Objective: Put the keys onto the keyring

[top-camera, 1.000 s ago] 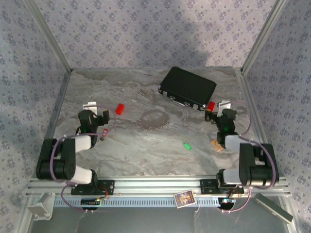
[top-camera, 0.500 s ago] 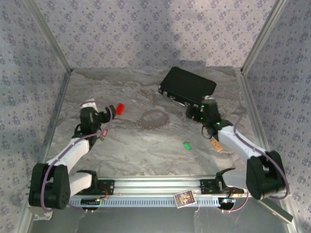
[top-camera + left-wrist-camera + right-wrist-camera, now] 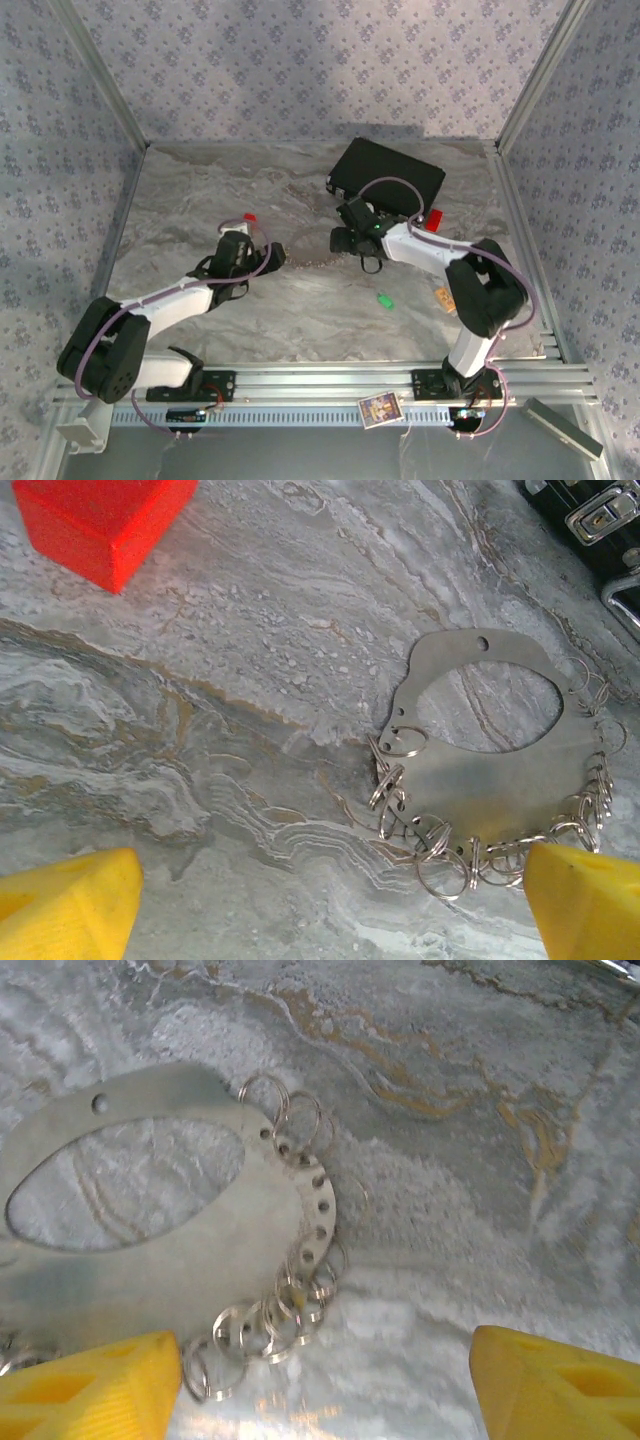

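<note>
Top view: both arms were seen stretched in over the middle of the tabletop (image 3: 200, 200). A second earlier they had been folded back near their bases, and half a second earlier only part-way out. The left end effector (image 3: 272, 255) and the right end effector (image 3: 338, 242) had been brought to opposite sides of the keyring (image 3: 312, 258), which had not been shifted. The green key (image 3: 384, 299) was left lying well apart, nearer the bases and untouched. A black case (image 3: 390, 180) and a red block (image 3: 435, 218) were noted behind.

Left wrist view: the keyring was shown as a flat steel plate with an oval opening and small split rings (image 3: 445, 865) strung along its edge. It lay flat just ahead of the yellow fingertips (image 3: 60, 910), off toward the far one. The fingers were spread wide and nothing was held.

Right wrist view: the same plate lay flat, just ahead of one fingertip. The fingers were spread wide here too, with nothing held.

The approach to the ring was judged about done. No key had been threaded yet, so nearly all the task remained.
</note>
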Tool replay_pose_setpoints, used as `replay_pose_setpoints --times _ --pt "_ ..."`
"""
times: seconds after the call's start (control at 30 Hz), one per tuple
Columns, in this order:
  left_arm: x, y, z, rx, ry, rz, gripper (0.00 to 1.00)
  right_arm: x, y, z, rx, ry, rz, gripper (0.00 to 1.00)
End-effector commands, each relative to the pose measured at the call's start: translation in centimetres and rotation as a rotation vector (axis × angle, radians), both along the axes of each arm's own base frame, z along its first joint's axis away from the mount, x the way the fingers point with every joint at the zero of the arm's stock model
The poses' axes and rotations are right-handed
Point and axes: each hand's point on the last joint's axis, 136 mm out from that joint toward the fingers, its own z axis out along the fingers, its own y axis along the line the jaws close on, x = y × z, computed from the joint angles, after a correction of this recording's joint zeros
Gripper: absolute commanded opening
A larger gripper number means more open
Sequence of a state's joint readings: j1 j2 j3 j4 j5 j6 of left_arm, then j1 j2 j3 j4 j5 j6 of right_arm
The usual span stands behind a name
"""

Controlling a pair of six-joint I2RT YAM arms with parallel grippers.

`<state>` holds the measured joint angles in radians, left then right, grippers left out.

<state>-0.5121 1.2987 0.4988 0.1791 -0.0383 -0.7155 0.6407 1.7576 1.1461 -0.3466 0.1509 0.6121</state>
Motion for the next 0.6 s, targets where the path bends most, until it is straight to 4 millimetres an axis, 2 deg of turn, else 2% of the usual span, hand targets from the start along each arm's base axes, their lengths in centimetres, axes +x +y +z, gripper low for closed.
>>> replay_pose_setpoints --times 0.0,0.2,0.37,0.57 --pt "0.4 -0.7 0.8 -0.036 -0.011 0.016 0.97 1.7 -0.1 0.0 -0.051 0.020 0.004 0.67" --pt "0.0 -1.0 0.6 -0.054 -0.010 0.017 0.96 4.0 -0.3 -1.5 -0.129 0.059 0.003 0.47" --pt "-0.1 -1.0 0.5 -0.053 -0.008 0.017 0.97 5.3 -0.3 -2.1 -0.179 0.068 -0.003 0.46" --pt "-0.1 -1.0 0.6 -0.052 -0.010 0.017 0.97 6.0 0.7 -3.3 -0.177 0.094 0.014 0.46"
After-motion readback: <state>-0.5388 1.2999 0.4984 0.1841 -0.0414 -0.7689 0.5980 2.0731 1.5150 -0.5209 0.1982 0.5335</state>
